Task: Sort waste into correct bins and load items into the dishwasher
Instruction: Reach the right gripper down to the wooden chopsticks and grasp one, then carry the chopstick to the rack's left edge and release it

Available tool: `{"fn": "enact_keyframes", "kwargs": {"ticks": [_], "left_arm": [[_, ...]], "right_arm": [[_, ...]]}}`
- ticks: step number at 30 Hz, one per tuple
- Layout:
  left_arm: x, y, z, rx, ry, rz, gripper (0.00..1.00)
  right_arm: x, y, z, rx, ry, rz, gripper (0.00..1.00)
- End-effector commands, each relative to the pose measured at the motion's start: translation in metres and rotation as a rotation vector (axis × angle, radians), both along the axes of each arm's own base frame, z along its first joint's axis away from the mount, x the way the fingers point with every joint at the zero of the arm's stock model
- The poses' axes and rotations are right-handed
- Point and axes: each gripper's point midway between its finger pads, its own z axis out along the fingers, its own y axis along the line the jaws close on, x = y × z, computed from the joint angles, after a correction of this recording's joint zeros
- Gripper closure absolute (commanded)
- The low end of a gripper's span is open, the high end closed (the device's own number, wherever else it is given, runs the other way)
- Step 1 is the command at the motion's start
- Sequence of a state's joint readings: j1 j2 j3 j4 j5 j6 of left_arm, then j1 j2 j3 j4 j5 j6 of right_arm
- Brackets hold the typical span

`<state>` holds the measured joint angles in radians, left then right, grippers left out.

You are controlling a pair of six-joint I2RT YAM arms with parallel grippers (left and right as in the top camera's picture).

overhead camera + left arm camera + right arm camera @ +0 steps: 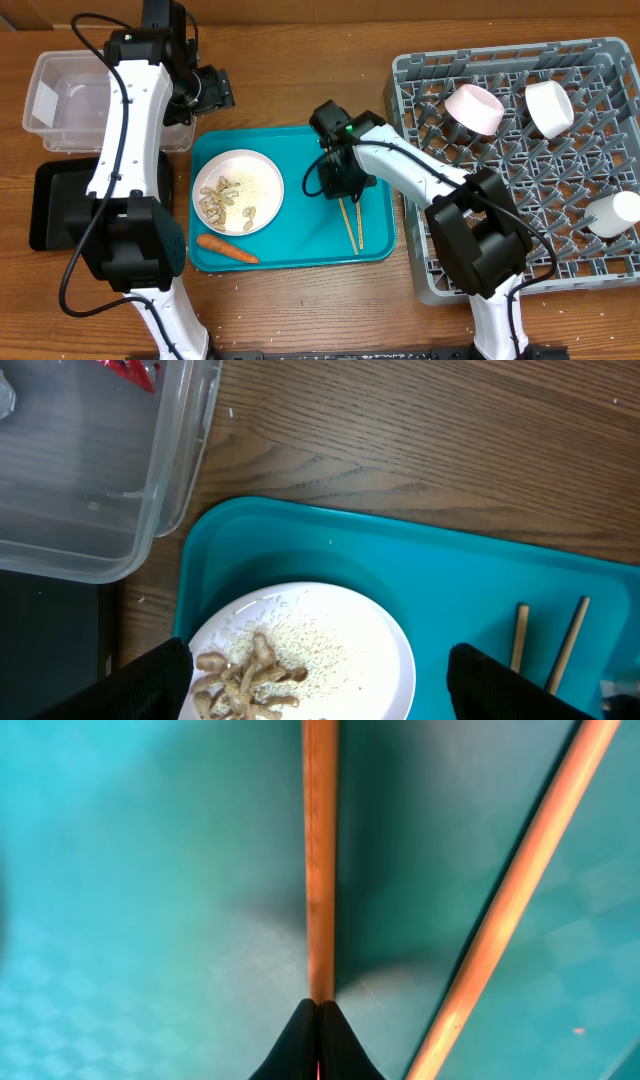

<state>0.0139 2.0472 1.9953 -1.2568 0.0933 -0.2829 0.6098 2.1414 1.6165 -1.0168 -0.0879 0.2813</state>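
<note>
The chopsticks (351,228) are on the right part of the teal tray (300,258), near the middle of the overhead frame. Their long axis runs from top to bottom of that frame, leaning a little toward the lower right, and their lower ends come close to the tray's bottom edge. The right gripper (341,190) sits over their upper ends. In the right wrist view its fingers (295,1045) are closed on one stick (320,850), which points straight up the frame from the fingertips. The other stick (520,890) slants from lower middle to upper right, apart from the gripped one.

The left gripper (212,88) hovers at the upper left, just beside the clear tub (50,100) and above the tray's upper left corner. Its fingers are spread wide with nothing between them.

A white plate (262,180) with nut scraps (215,200) sits on the tray's left part. A carrot (227,248) lies below it, its long axis running left to right. A red wrapper (130,370) shows inside the tub. The black tray (50,205) lies at the left edge. The grey rack (600,270) on the right holds a pink bowl (473,108), a white bowl (548,108) and a white cup (612,215).
</note>
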Motion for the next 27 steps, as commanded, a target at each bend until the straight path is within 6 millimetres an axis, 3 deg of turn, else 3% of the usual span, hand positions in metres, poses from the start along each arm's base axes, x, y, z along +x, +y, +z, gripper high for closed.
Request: {"fn": "enact_keyframes", "kwargs": {"ticks": [1,3,6,9,11,18,21,24,27], "left_arm": [[0.002,0.001,0.004,-0.010,-0.011,0.012,0.16],[0.002,0.001,0.004,-0.010,-0.012,0.012,0.16],[0.002,0.001,0.004,-0.010,-0.013,0.012,0.17],[0.002,0.001,0.004,-0.010,-0.013,0.012,0.16],[0.002,0.001,0.004,-0.010,-0.013,0.012,0.16],[0.003,0.000,0.004,-0.013,-0.016,0.012,0.16],[0.003,0.001,0.004,-0.013,-0.016,0.012,0.16],[0.003,0.001,0.004,-0.013,-0.016,0.011,0.17],[0.003,0.000,0.004,-0.013,-0.016,0.011,0.17]], "right_arm": [[0.032,-0.002,0.071,0.067,-0.170,-0.011,0.96],[0.044,-0.027,0.113,0.052,-0.270,-0.041,0.96],[0.048,-0.053,0.143,0.052,-0.328,-0.064,0.96],[0.050,-0.082,0.158,0.042,-0.337,-0.109,0.96],[0.048,-0.093,0.155,0.046,-0.303,-0.121,0.96],[0.027,-0.053,0.140,0.212,-0.217,0.033,0.94],[0.018,-0.033,0.132,0.219,-0.216,0.086,0.73],[0.009,-0.013,0.117,0.224,-0.208,0.138,0.65],[0.001,0.002,0.098,0.214,-0.190,0.177,0.63]]}}
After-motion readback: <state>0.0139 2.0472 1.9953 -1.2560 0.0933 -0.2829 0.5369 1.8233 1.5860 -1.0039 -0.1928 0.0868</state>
